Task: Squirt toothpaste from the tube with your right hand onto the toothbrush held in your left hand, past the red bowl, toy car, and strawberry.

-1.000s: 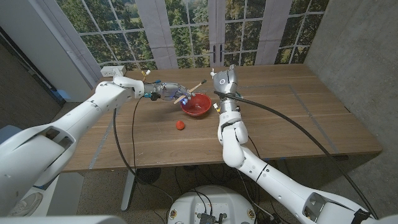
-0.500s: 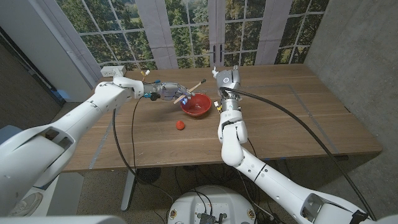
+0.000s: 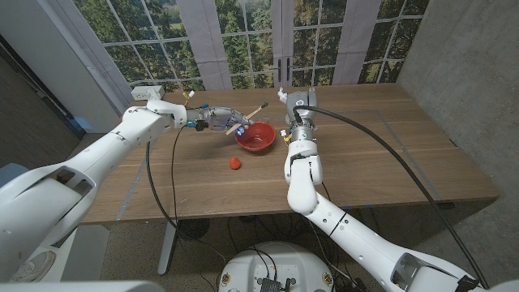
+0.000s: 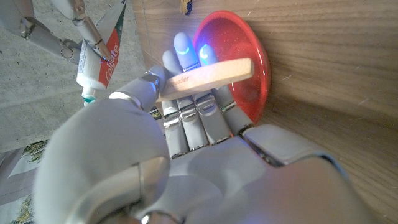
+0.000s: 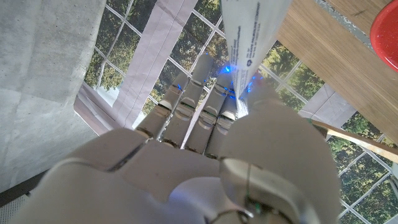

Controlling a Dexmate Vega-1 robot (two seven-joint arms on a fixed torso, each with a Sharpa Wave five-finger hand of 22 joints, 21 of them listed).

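The white toothpaste tube (image 5: 252,37) with red lettering is gripped in the right hand (image 5: 205,168), its cap end cut off in that wrist view and mostly hidden behind the hand from the head view. The left hand (image 4: 186,149) has its fingers (image 4: 186,53) closed around the wooden toothbrush (image 4: 208,76), held above the red bowl (image 3: 255,137); its bristles are hard to make out. A small strawberry (image 3: 234,163) lies on the table (image 3: 389,162).

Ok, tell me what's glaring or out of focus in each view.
Head view: even daylight, sharp, straight edges bowed by the wide lens. Left wrist view: blue glow on the left hand's fingertips, palm and thumb blurred. Right wrist view: blue glow beside the toothpaste tube, right hand soft.
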